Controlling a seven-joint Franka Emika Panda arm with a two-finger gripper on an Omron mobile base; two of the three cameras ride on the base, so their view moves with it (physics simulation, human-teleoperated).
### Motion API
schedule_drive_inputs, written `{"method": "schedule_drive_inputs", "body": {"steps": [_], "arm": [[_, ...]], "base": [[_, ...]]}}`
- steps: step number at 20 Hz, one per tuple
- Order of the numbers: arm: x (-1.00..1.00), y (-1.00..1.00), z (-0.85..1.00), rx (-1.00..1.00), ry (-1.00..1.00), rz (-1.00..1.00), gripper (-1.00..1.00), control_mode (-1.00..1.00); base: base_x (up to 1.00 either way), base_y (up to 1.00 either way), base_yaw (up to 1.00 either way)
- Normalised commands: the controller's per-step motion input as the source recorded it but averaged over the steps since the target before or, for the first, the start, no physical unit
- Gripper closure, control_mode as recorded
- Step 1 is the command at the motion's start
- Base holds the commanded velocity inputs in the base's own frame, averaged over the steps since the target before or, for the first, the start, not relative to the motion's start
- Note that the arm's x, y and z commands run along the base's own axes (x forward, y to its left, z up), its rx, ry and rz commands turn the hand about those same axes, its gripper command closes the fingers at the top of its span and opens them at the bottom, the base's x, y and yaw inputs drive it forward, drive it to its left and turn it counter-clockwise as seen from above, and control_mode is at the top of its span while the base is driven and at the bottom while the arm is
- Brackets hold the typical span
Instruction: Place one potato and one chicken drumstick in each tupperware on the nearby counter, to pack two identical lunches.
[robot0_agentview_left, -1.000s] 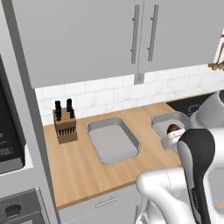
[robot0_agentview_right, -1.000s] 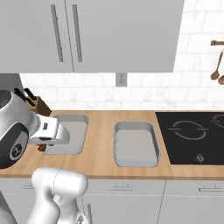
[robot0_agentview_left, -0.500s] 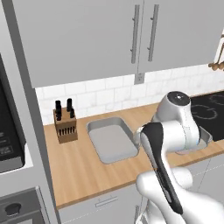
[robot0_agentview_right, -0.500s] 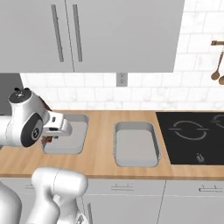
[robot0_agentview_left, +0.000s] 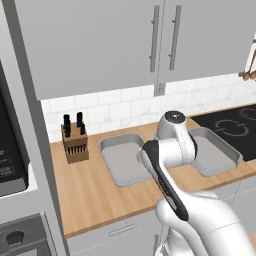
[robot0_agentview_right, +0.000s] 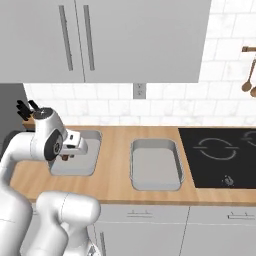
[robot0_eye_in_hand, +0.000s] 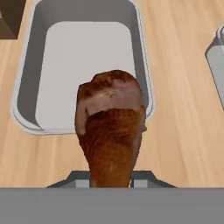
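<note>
A simulated kitchen: a long light-brown wooden counter (robot0_agentview_right: 115, 180) runs under grey wall cabinets and a white tiled backsplash, with a black stovetop (robot0_agentview_right: 220, 155) at its right end and a wooden knife block (robot0_agentview_left: 75, 142) at its left. Two shallow light-grey tupperware containers sit on the wood, well apart from each other — the left tupperware (robot0_eye_in_hand: 26, 87) lies below the arm, the right tupperware (robot0_agentview_right: 155, 165) nearer the stovetop. Both look empty as far as their floors can be seen.

The hand (robot0_eye_in_hand: 111, 181) is closed on a chicken drumstick (robot0_eye_in_hand: 111, 135), gripping it at the narrow end so that the bulbous meaty end points away from the hand. In the hand view the drumstick hangs above the near rim of the left tupperware, partly over its floor and partly over the wood beside it. The right base view shows the hand (robot0_agentview_right: 66, 156) over that container's near edge.

The drumstick is probably light and fairly firm, but its glossy skin looks slippery and the taper could let it slide out of a pinch. A hold where the shank begins to thicken would likely be steadier than one at the thin bone tip. The potatoes and the second drumstick are not placed in either container yet.
</note>
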Motion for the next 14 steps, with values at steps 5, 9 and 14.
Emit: {"method": "schedule_drive_inputs", "body": {"steps": [5,9,14], "arm": [[0.66,0.0,-0.45,0.0,0.0,0.0,1.0,-1.0],[0.6,0.0,-0.43,0.0,0.0,0.0,1.0,-1.0],[0.61,0.0,-0.38,0.0,0.0,0.0,1.0,-1.0]], "base": [[0.0,0.0,0.0],[0.0,0.0,0.0],[0.0,0.0,0.0]]}}
